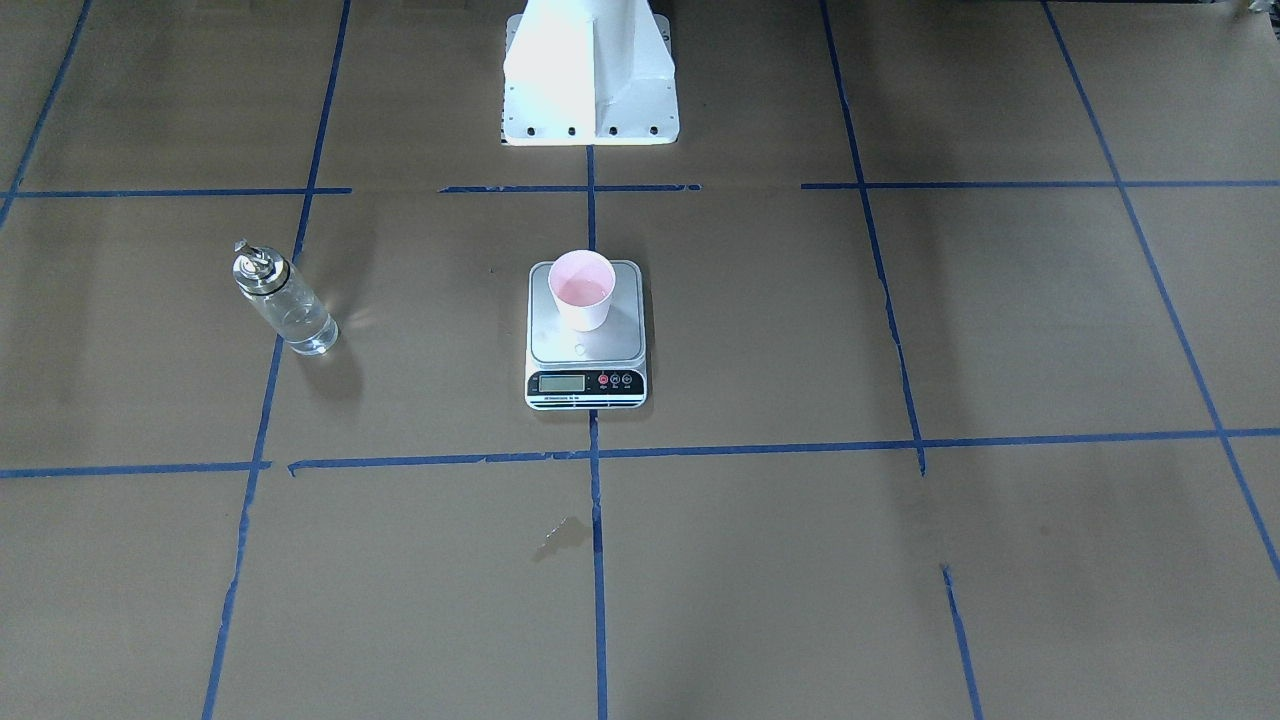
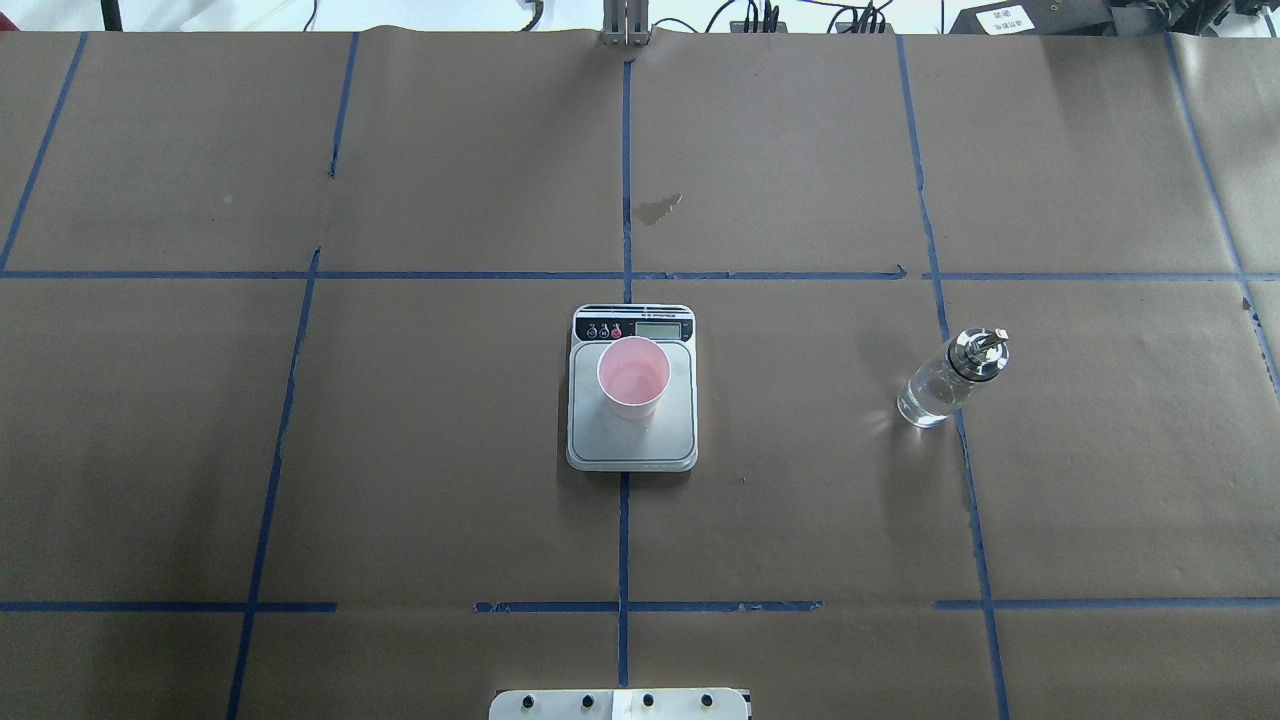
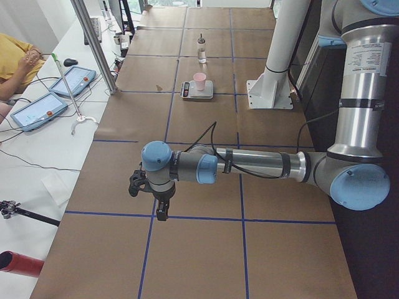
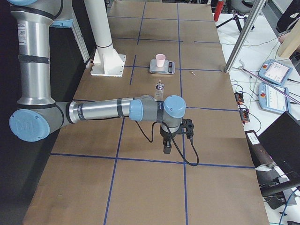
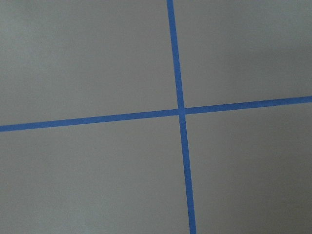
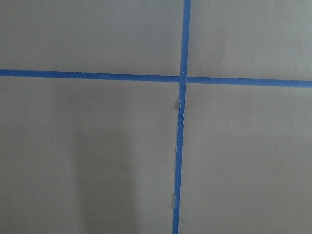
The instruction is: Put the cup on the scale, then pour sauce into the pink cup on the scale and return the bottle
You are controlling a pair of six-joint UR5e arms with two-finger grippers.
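whether the left jaws or the right jaws are spread or pressed together cannot be told; each shows only from a side camera. both hang point-down above the worktop [image 1: 900,560], over blue tape [image 5: 178,111] lines, holding nothing, with the left arm [image 3: 249,163] and right arm [image 4: 103,110] stretched out low, well apart from the scale [image 1: 590,348]. the cup [image 1: 582,290] stands upright on the scale's platform. the bottle [image 1: 285,300], with clear sauce [image 1: 303,323] inside, stands on the worktop on the robot's right, well apart from the scale.
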